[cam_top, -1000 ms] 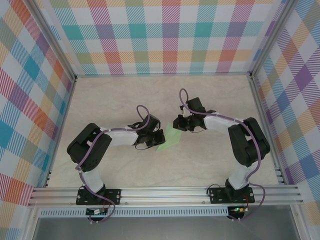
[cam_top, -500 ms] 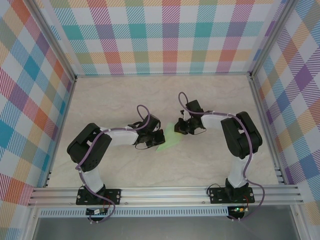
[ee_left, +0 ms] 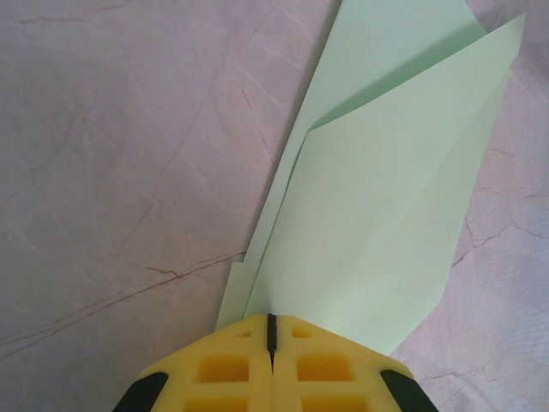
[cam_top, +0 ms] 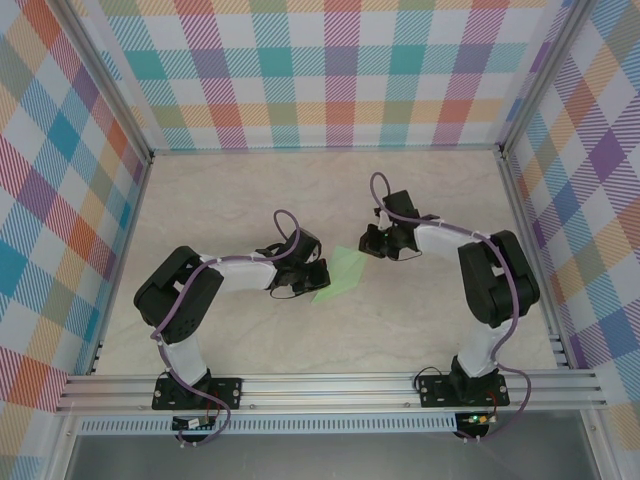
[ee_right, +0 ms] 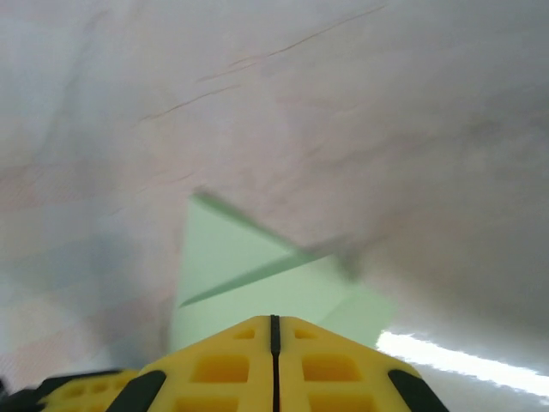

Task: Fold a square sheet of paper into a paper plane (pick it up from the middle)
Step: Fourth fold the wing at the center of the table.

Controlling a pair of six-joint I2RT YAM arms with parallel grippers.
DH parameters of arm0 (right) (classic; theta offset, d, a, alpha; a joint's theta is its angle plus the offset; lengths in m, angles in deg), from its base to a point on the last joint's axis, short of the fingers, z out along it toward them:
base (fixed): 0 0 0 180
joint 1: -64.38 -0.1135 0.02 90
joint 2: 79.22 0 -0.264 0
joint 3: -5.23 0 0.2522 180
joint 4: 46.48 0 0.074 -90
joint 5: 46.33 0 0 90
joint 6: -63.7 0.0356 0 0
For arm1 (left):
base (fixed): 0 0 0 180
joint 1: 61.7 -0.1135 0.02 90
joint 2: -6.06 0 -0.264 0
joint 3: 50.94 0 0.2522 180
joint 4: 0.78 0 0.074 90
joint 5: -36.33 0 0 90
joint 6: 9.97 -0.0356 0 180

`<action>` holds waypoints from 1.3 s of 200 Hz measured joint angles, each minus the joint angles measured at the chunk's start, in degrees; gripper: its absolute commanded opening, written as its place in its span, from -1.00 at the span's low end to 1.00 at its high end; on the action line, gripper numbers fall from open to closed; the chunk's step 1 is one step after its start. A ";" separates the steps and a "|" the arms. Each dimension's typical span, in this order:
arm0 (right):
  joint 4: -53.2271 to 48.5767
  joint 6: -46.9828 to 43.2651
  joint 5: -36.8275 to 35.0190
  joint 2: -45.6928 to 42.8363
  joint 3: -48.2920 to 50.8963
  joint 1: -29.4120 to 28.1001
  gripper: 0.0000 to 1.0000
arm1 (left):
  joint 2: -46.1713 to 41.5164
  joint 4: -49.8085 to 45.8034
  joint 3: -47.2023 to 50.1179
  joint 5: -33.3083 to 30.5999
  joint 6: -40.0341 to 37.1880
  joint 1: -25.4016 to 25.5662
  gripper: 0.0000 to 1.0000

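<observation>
The pale mint-green sheet of paper point(cam_top: 343, 272), creased into overlapping pointed flaps, is lying flat on the pale marbled surface point(cam_top: 420, 330) near its middle, between the two arms. From above it is showing as a small slanted patch, its folds too small to make out.

The left gripper point(cam_top: 322, 280) is sitting at the paper's near-left end with its yellow jaws closed tight together. In the left wrist view point(ee_left: 271, 322) the seam between them is showing no gap. The paper point(ee_left: 377, 215) is running in under the tips, so they are probably pressing it down rather than pinching it, though the jaws are hiding the contact itself. There an upper layer with a diagonal edge is lying over a narrower one, and the frame's top edge is cutting off the far corner.

The right gripper point(cam_top: 364, 244) is hanging at the paper's far-right corner, jaws likewise closed with nothing between them. Its own wrist view point(ee_right: 274, 324) is blurring. The paper point(ee_right: 232, 266) is appearing as a green wedge with a dark crease just beyond the tips, and whether they are touching it cannot be told.
</observation>
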 measured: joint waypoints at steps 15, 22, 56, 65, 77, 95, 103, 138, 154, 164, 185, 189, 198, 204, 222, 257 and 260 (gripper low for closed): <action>1.64 1.55 1.84 -0.90 0.94 -2.40 -0.87 | -0.02 0.00 0.00 0.00 0.00 0.00 -1.00; 2.12 2.45 2.54 -0.81 1.25 -3.43 -0.87 | -0.02 -0.04 -0.04 0.00 0.00 0.00 -1.00; 4.39 5.99 5.92 1.53 2.54 -7.06 -0.87 | 0.00 -0.20 -0.11 0.00 0.00 0.00 -1.00; 4.92 6.60 6.60 2.51 2.69 -7.32 -0.88 | 0.00 -0.20 -0.11 0.00 0.00 0.00 -1.00; 5.57 7.43 7.32 3.80 2.89 -7.30 -0.88 | 0.00 -0.20 -0.11 0.00 -0.02 0.02 -1.00; 6.12 8.11 7.67 5.25 3.21 -7.30 -0.87 | 0.00 -0.20 -0.11 0.00 -0.02 0.02 -1.00; 6.25 8.46 7.69 5.66 3.45 -7.28 -0.88 | 0.00 -0.20 -0.11 0.02 -0.04 0.02 -1.00; 6.29 8.57 7.63 5.88 3.52 -7.21 -0.88 | -0.02 -0.59 -0.46 0.04 -0.48 0.02 -1.00; 5.97 8.55 7.02 5.88 3.39 -7.21 -0.88 | -0.17 -1.33 -0.72 0.11 -0.66 0.02 -1.00; 5.68 8.52 6.67 5.88 3.28 -7.21 -0.88 | -0.52 -2.34 -0.90 0.20 -0.61 0.02 -0.93; 5.07 8.55 6.19 5.88 2.97 -7.21 -0.88 | -2.12 -3.85 -0.96 0.59 0.11 0.02 -0.78; 5.01 8.55 6.14 5.88 2.93 -7.21 -0.88 | -2.51 -4.04 -0.96 0.68 0.55 0.02 -0.75; 4.85 8.55 6.08 5.88 2.86 -7.21 -0.88 | -3.56 -4.42 -0.96 0.72 1.16 0.17 -0.72; 4.79 8.57 5.99 5.90 2.84 -7.21 -0.88 | -4.22 -4.55 -0.94 0.74 1.79 0.33 -0.71; 4.48 8.70 5.75 5.90 2.64 -7.28 -0.88 | -5.75 -4.39 -0.92 1.05 3.74 0.83 -0.68; 3.45 8.76 5.70 6.23 1.97 -7.30 -0.89 | -6.14 -4.20 -0.57 1.79 6.51 2.40 -0.67; 3.32 8.76 5.70 6.25 1.90 -7.32 -0.89 | -6.14 -4.20 -0.50 1.84 6.75 2.56 -0.67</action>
